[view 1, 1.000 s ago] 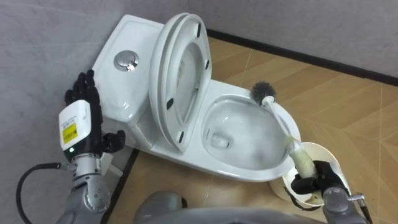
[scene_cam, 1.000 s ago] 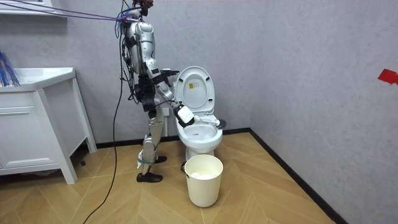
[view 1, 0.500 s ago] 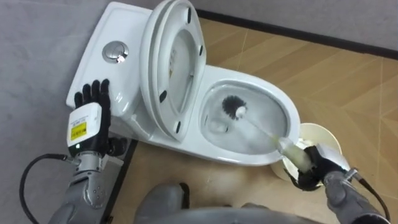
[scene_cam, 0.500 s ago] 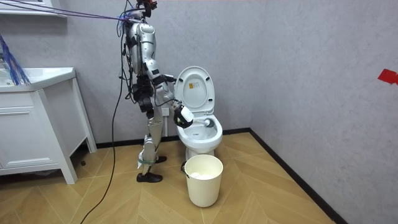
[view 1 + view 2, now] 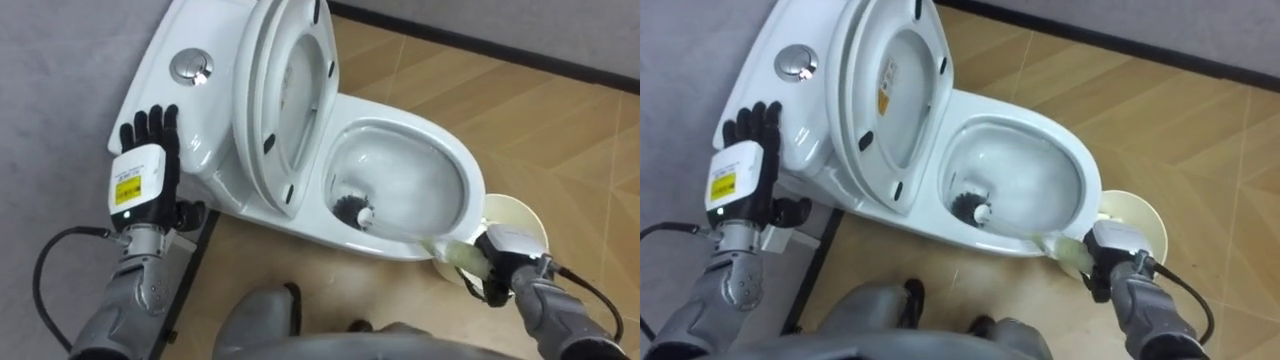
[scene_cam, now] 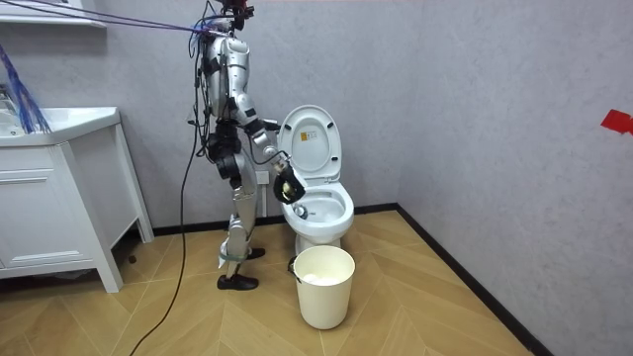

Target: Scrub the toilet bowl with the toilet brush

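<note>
Right robot hand (image 5: 497, 270) is gripping one brush (image 5: 351, 211) inside one toilet (image 5: 470, 178); left robot hand (image 5: 146, 165) is hovering straight-fingered; one bin (image 6: 322, 287) on wooden floor (image 5: 560, 130).

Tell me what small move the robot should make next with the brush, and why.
Probably sweep the brush head around the bowl wall toward its far side: the right hand grips the handle at the near rim, and the head sits low on the near-left wall.
</note>
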Motion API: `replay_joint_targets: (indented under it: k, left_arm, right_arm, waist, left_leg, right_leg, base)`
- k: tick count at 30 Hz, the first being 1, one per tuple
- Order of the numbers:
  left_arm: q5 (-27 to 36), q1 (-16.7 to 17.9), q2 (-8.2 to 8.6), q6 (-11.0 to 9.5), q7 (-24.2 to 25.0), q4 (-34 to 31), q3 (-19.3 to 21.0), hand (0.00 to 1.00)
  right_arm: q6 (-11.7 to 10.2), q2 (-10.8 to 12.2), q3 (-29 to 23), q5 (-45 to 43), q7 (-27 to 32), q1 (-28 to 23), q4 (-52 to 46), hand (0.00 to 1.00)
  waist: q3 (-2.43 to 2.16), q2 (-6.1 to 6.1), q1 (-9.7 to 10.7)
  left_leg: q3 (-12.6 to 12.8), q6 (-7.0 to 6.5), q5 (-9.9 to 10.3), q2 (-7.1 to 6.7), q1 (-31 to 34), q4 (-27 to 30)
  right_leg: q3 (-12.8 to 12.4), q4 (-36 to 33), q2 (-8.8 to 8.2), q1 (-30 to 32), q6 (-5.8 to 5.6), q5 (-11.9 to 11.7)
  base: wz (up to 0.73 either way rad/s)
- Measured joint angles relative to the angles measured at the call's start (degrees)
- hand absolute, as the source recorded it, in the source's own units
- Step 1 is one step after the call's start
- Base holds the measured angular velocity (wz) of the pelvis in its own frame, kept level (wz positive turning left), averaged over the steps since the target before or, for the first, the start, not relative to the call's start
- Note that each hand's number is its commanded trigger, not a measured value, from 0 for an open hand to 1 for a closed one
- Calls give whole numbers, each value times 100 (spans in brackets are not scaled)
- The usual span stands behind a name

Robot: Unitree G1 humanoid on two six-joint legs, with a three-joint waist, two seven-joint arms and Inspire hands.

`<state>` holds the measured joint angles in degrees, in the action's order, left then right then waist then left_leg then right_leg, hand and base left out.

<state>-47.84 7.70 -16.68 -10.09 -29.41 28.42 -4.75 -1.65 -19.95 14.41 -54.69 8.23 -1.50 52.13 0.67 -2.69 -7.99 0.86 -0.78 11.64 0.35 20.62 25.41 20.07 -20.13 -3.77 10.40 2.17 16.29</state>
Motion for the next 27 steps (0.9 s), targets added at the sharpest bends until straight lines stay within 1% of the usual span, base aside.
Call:
replay_joint_targets:
  k: [1,3,4,7,8,9,11,13,14,15,16,17,18,19,20,21,23,24,25,26,27]
  left_arm:
    - [0,-78,-1,-29,-37,77,-8,0]
    - [-1,-151,-7,-31,-78,118,-10,0]
    - [-1,-206,-22,-29,-136,163,-22,0]
    - [31,-339,-61,14,-183,203,-94,0]
    - [106,-434,-61,7,-208,245,-97,0]
    - [105,-576,-66,3,-232,355,-99,0]
    - [109,-724,-99,7,-248,417,-111,0]
    - [116,-943,-199,2,-263,433,-211,0]
    - [116,-977,-224,-17,-255,432,-231,0]
    - [115,-1060,-259,-58,-246,430,-256,0]
    - [122,-1199,-310,-66,-240,419,-368,0]
    - [122,-1253,-326,-70,-239,413,-405,0]
    - [116,-1348,-355,-73,-246,375,-476,0]
    - [116,-1383,-364,-90,-255,327,-502,0]
    - [114,-1403,-367,-104,-258,312,-507,0]
    - [113,-1454,-371,-133,-259,306,-529,0]
    - [157,-1552,-413,-125,-275,283,-655,0]
    - [237,-1633,-456,-109,-300,268,-782,0]
    - [332,-1697,-475,-97,-348,242,-873,0]
    - [338,-1723,-474,-79,-375,222,-886,0]
    - [337,-1764,-476,-58,-394,184,-893,0]
  right_arm:
    - [-2,-59,29,20,46,-2,11,100]
    - [8,-120,33,21,44,31,17,100]
    - [44,-142,58,18,44,76,26,100]
    - [54,-186,123,65,68,179,107,100]
    - [57,-194,124,154,72,300,194,100]
    - [54,-212,140,220,102,438,288,100]
    - [70,-259,223,290,108,670,363,100]
    - [36,-325,322,491,99,1104,633,100]
    - [24,-353,361,499,99,1200,698,100]
    - [5,-413,417,542,100,1400,812,100]
    - [1,-494,492,688,100,1575,882,100]
    - [2,-522,516,749,102,1688,944,100]
    - [5,-547,515,900,101,1908,1066,100]
    - [50,-549,513,1060,101,2074,1077,100]
    - [48,-552,513,1157,105,2150,1076,100]
    - [34,-553,507,1305,119,2288,1074,100]
    - [141,-574,518,1544,129,2500,1126,100]
    - [213,-613,545,1742,129,2610,1228,100]
    - [288,-672,566,1952,129,2681,1230,100]
    - [307,-696,568,2097,129,2734,1231,100]
    - [310,-743,568,2327,130,2801,1232,100]
  waist:
    - [7,-17,-18]
    - [-2,-24,-40]
    - [1,-27,-56]
    - [7,-12,-65]
    - [21,4,-107]
    - [48,17,-162]
    - [57,20,-189]
    - [111,33,-217]
    - [126,30,-241]
    - [160,28,-295]
    - [185,21,-336]
    - [189,27,-340]
    - [216,43,-350]
    - [222,42,-370]
    - [224,43,-373]
    - [227,48,-376]
    - [242,58,-415]
    - [253,60,-436]
    - [260,55,-480]
    - [270,60,-487]
    - [271,63,-509]
  left_leg:
    - [-7,1,-1,0,22,11]
    - [-16,0,0,14,88,39]
    - [-14,0,0,28,118,43]
    - [-36,0,0,40,264,130]
    - [-57,0,-1,40,354,149]
    - [-57,2,-13,36,447,182]
    - [-52,-6,-40,17,644,241]
    - [-73,-16,-48,-5,900,408]
    - [-92,-23,-53,-13,942,427]
    - [-108,-36,-77,-21,1026,452]
    - [-118,-51,-120,-21,1132,461]
    - [-122,-61,-141,-23,1206,466]
    - [-131,-78,-164,-31,1339,525]
    - [-130,-97,-175,-60,1461,590]
    - [-130,-100,-176,-79,1512,624]
    - [-125,-118,-186,-121,1601,674]
    - [-134,-133,-191,-160,1722,750]
    - [-145,-145,-197,-188,1799,797]
    - [-151,-155,-192,-200,1896,846]
    - [-154,-158,-191,-201,1946,854]
    - [-157,-160,-192,-201,2046,876]
  right_leg:
    - [13,-2,1,12,-2,-3]
    - [9,23,24,58,-6,-26]
    - [-2,48,43,84,1,-47]
    - [13,-12,49,198,7,-52]
    - [23,-103,32,293,18,-47]
    - [38,-215,4,413,33,-37]
    - [46,-443,-49,658,50,2]
    - [64,-701,-122,940,71,64]
    - [58,-756,-138,998,73,75]
    - [66,-800,-167,1095,79,87]
    - [99,-870,-213,1210,83,103]
    - [117,-900,-231,1286,83,104]
    - [140,-990,-262,1417,83,105]
    - [137,-1127,-320,1560,80,137]
    - [127,-1201,-349,1623,72,161]
    - [126,-1340,-417,1733,59,200]
    - [127,-1480,-472,1880,58,232]
    - [134,-1574,-512,1960,49,259]
    - [114,-1658,-533,2065,53,277]
    - [107,-1690,-535,2115,54,280]
    - [93,-1744,-539,2225,56,279]
  base:
    - [4]
    - [0]
    - [-3]
    - [0]
    - [0]
    - [-5]
    - [-2]
    - [5]
    - [4]
    - [5]
    - [9]
    - [15]
    - [13]
    - [10]
    - [8]
    - [9]
    - [8]
    - [7]
    - [5]
    - [0]
    - [-4]
